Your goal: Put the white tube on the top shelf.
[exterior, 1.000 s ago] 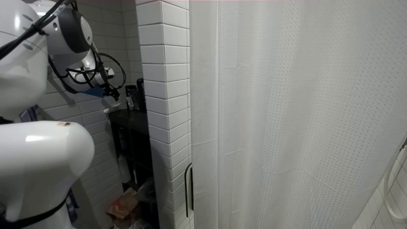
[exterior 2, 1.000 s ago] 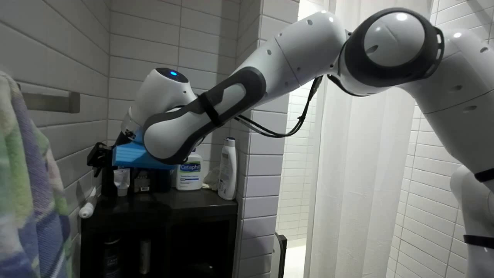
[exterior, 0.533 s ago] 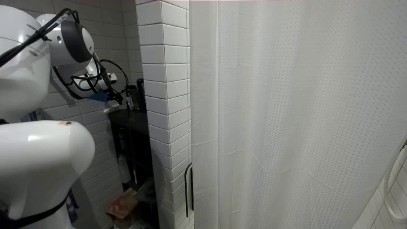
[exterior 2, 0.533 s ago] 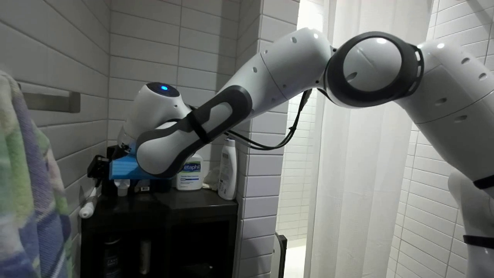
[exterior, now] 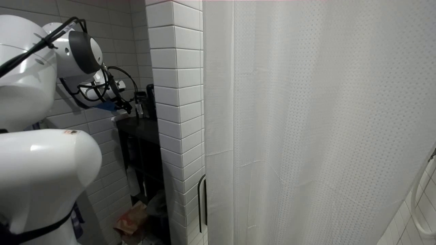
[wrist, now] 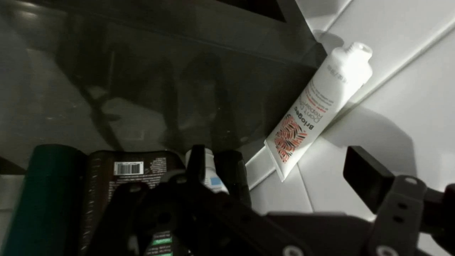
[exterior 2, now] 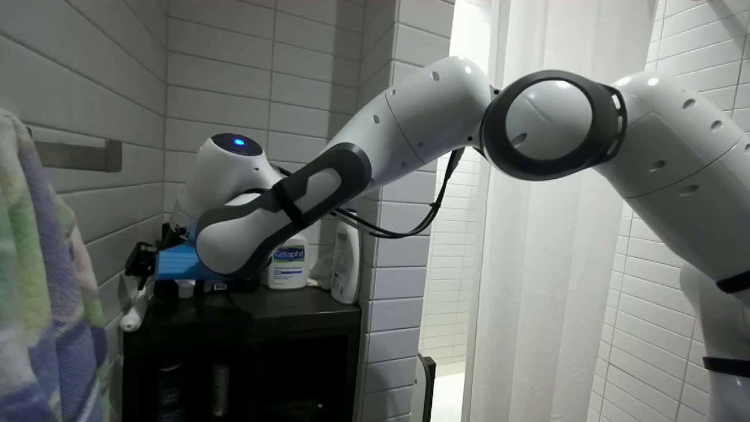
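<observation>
White tiles point(exterior 2: 99, 94) hem in the white tube point(wrist: 318, 110)

Taken from an exterior view, your dark rack point(exterior 2: 256, 375) stands in the corner, with a pale curtain point(exterior 2: 562, 281) well off to its right. On the top shelf point(exterior 2: 287, 310), along the far side, stand a Cetaphil bottle point(exterior 2: 287, 266) and a tall white bottle point(exterior 2: 346, 258) on the right, with a barcoded dark bottle point(wrist: 140, 170) and a green bottle point(wrist: 46, 192) more to the left. With that row behind, the near part of the board is probably where you want the tube to rest.

It lies slanted at the board's left edge, neck toward the near side, flat end toward the far corner. It looks lodged between board and tiles, which would explain the tilt, though what bears its weight is hidden. The wrist view shows no cap on the neck, so a hard squeeze might push out whatever is inside.

Your claw point(wrist: 276, 153) is spread wide and pinches nothing. It hangs just above the tube's flat end, one of its fingers point(wrist: 368, 177) toward the tiles and one toward the bottles: likely a stance for straddling the tube and lifting it from the gap. Judge the descent with care; the wall-side tip could meet tile first, and the other could nudge a small white container point(wrist: 213, 177).
</observation>
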